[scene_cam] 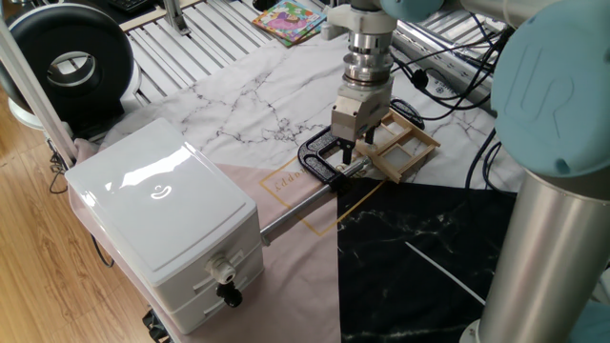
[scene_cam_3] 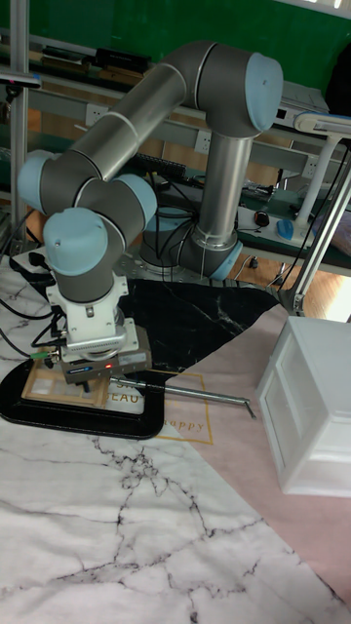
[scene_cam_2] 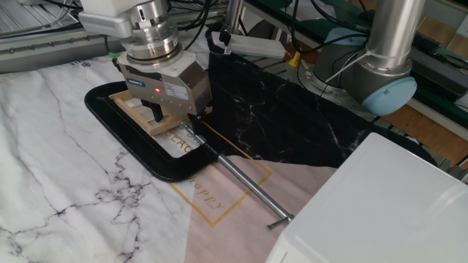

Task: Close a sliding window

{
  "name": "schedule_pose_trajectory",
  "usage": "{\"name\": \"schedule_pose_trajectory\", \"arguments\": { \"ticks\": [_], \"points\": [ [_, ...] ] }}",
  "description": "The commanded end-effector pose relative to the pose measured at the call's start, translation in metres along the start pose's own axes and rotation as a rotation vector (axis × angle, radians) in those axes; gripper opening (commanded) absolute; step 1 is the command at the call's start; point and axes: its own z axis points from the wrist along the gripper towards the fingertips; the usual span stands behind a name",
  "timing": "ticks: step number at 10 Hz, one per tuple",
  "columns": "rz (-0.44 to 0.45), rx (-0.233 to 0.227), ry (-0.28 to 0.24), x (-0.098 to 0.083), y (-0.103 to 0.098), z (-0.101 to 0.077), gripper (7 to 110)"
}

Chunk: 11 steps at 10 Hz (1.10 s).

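Note:
The sliding window lies flat on the marble-print cloth. The black clamp by it has rounded corners. The tan wooden window (scene_cam: 408, 150) (scene_cam_2: 134, 108) (scene_cam_3: 51, 390) sits toward one end of the clamp, and the other end of the opening shows the cloth beneath. My gripper (scene_cam: 358, 146) (scene_cam_2: 177, 117) (scene_cam_3: 86, 380) points down at a slant over the window's inner edge. Its fingers are spread, with one fingertip (scene_cam_2: 158, 115) down at the window's end bar. Nothing is clamped between them.
A metal rod (scene_cam: 295, 205) (scene_cam_2: 238, 175) (scene_cam_3: 195, 392) runs from the clamp toward a big white drawer box (scene_cam: 162, 210) (scene_cam_2: 380, 204) (scene_cam_3: 312, 409). A black round device (scene_cam: 67, 62) stands at the far left. A colourful book (scene_cam: 289, 19) lies at the back.

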Motion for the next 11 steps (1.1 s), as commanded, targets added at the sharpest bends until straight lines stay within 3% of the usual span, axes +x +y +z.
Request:
{"name": "schedule_pose_trajectory", "arguments": {
  "ticks": [1,4,6,8,11],
  "points": [
    [0.029,0.024,0.003,0.000,-0.007,-0.001,88],
    [0.058,0.040,0.027,0.005,-0.010,-0.001,88],
    [0.062,0.101,0.041,0.009,-0.023,-0.002,88],
    [0.092,0.118,0.050,0.010,-0.027,-0.003,88],
    [0.106,0.102,0.052,0.010,-0.023,-0.003,88]
  ]
}}
